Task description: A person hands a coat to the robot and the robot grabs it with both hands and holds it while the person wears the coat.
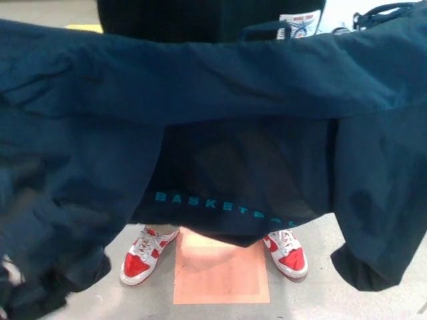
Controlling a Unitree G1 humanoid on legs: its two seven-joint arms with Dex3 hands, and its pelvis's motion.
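Dark teal coat (200, 87) stretches edge to edge across the frame, sleeves drooping at 8 and 4 o'clock. Behind its dark body (227, 193) (teal "BASKETB..." lettering), a person's red-white sneakers (143, 257) at 6 o'clock flank an orange floor square (220, 280). Only the left robot hand shows, blurred, so can't tell their state.
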